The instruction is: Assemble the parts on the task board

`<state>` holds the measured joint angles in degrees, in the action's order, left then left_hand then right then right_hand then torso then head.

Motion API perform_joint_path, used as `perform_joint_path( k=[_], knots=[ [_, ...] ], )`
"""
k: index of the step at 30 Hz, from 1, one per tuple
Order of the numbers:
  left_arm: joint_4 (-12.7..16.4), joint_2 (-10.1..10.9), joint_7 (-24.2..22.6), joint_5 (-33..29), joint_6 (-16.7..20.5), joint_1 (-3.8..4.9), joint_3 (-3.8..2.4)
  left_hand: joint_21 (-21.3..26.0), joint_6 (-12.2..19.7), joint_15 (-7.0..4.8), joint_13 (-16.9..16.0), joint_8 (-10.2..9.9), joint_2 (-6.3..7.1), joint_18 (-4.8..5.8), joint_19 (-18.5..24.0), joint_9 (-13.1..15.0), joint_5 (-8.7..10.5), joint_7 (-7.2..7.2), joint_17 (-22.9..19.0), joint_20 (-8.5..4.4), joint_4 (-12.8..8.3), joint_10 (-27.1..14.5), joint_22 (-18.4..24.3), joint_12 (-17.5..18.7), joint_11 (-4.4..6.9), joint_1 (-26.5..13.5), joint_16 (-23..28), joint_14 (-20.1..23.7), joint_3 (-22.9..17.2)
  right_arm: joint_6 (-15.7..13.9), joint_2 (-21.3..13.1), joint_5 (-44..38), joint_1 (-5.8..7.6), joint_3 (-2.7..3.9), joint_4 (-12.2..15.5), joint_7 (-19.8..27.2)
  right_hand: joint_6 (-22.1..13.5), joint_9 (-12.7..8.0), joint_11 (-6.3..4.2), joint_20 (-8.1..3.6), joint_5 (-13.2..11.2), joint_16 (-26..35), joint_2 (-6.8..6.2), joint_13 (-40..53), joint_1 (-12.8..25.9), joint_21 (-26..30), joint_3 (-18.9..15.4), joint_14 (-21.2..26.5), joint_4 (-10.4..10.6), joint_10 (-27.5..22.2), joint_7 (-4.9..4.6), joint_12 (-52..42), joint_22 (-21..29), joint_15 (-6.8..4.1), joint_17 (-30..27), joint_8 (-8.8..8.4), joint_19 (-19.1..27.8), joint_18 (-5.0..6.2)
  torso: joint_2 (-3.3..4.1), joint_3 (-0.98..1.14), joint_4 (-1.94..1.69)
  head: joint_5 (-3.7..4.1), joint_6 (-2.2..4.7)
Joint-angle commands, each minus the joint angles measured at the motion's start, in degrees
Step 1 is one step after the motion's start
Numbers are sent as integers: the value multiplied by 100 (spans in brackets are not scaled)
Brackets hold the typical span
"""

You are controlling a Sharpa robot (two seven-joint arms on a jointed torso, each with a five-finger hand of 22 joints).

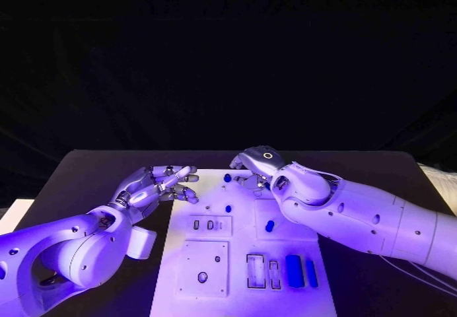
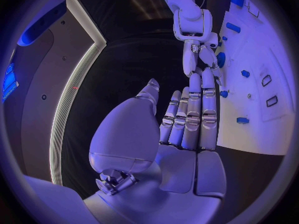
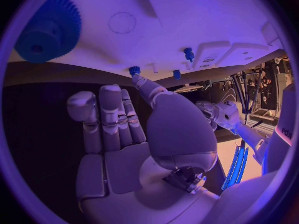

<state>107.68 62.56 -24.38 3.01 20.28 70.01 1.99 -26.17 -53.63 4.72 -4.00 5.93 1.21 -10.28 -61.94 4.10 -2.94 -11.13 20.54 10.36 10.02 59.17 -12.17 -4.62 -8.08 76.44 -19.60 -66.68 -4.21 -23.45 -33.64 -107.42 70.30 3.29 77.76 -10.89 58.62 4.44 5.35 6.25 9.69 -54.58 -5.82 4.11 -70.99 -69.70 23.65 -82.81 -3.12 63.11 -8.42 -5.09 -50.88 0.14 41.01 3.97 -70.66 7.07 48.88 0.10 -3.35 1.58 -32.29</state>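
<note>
The white task board [image 1: 191,277] lies in the middle of the black table. Blue parts sit on it: a peg [image 1: 228,177] near the far edge, another [image 1: 228,208], an oval piece [image 1: 269,226] and two long bars [image 1: 294,271] near the front. My left hand [image 1: 157,185] hovers at the board's far left corner, fingers straight, holding nothing [image 2: 190,117]. My right hand [image 1: 255,166] is over the board's far edge, fingers partly bent [image 3: 112,124]. Its thumb tip lies beside a small blue toothed part [image 3: 134,70]. A large blue gear [image 3: 47,30] lies on the board beyond the fingers.
The board has raised white plates with slots [image 1: 209,225] and a square plate with a hole [image 1: 204,267]. Two framed slots [image 1: 264,271] sit beside the long bars. Bare black table [image 1: 105,172] lies left of the board, with a white object [image 1: 19,208] at its left edge.
</note>
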Motion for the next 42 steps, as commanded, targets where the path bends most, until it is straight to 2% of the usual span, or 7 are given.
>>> perform_joint_path(
  k=[1,4,7,10,13,24,42],
  knots=[
    [-10,8,-34,6,-117,8,-4,-29,-24,-3,7,-32,-57,1,36,-9,10,-34,3,4,-32,-5,-9,23,-40,4,-19,36,11,-304,-345,740,4,72,339,-79,100,12,-122,-57,48,-368,-13,130,-43,-235,24,-141,95,682,3,-273,-384,-73,439,28,-228,-31,-20,18,59,23,37],
    [-27,14,-35,5,-124,7,-3,-29,-24,-3,7,-32,-57,1,36,-9,10,-34,3,4,-32,-5,-9,23,-40,4,-19,36,11,-153,-724,1432,3,138,616,-169,30,-15,-256,-148,128,-714,-177,420,21,-454,-114,-238,138,1519,35,-746,-749,-179,856,-19,-434,-97,-39,24,107,51,57],
    [-41,18,-37,4,-127,7,-3,-32,-26,-3,7,-37,-65,1,40,-9,11,-33,14,5,-42,-3,-11,29,-40,14,-20,40,9,96,-1022,1896,3,179,761,-267,-96,-27,-348,-266,370,-1474,-340,1233,8,-830,-499,-369,218,1704,151,-1524,-1371,-308,1794,18,-746,-215,-50,20,161,95,83],
    [-59,12,-39,4,-131,7,-3,-32,-26,-3,7,-37,-65,1,40,-9,11,-33,14,5,-42,-3,-11,29,-40,14,-20,40,9,301,-1204,2096,2,201,794,-370,-241,-19,-311,-219,464,-2019,-234,3675,-8,-1089,-951,-370,458,1452,112,-3697,-1821,-266,2501,37,-896,-295,-56,20,193,116,91],
    [-75,3,-38,2,-135,7,-3,-32,-26,-3,7,-37,-65,1,40,-9,11,-33,14,5,-42,-3,-11,29,-40,14,-20,40,9,477,-1302,2199,2,213,762,-496,-313,-19,-297,-211,523,-2165,-210,4462,1,-1161,-1142,-376,584,1355,76,-4348,-1949,-204,2714,38,-930,-309,-57,25,207,128,86],
    [-110,-22,-35,-2,-141,6,-2,-36,-31,-3,6,-40,-72,0,43,-8,11,-31,25,5,-51,2,-14,32,-38,23,-21,42,8,980,-1337,2293,-9,222,660,-678,-420,-13,-251,-165,606,-2356,-145,5185,-62,-1246,-1421,-398,782,1254,32,-4856,-2101,-167,2993,58,-966,-332,-49,15,180,177,41],
    [-127,-35,-30,-2,-155,6,-2,-36,-31,-3,6,-40,-72,0,43,-8,11,-31,25,5,-51,2,-14,32,-38,23,-21,42,8,1020,-1110,1727,-67,221,594,-626,-283,21,-276,-170,584,-2505,-78,5782,-251,-1352,-1463,-430,764,1432,61,-5387,-2310,-182,3215,175,-1058,-371,-43,17,186,128,-37]
  ],
)
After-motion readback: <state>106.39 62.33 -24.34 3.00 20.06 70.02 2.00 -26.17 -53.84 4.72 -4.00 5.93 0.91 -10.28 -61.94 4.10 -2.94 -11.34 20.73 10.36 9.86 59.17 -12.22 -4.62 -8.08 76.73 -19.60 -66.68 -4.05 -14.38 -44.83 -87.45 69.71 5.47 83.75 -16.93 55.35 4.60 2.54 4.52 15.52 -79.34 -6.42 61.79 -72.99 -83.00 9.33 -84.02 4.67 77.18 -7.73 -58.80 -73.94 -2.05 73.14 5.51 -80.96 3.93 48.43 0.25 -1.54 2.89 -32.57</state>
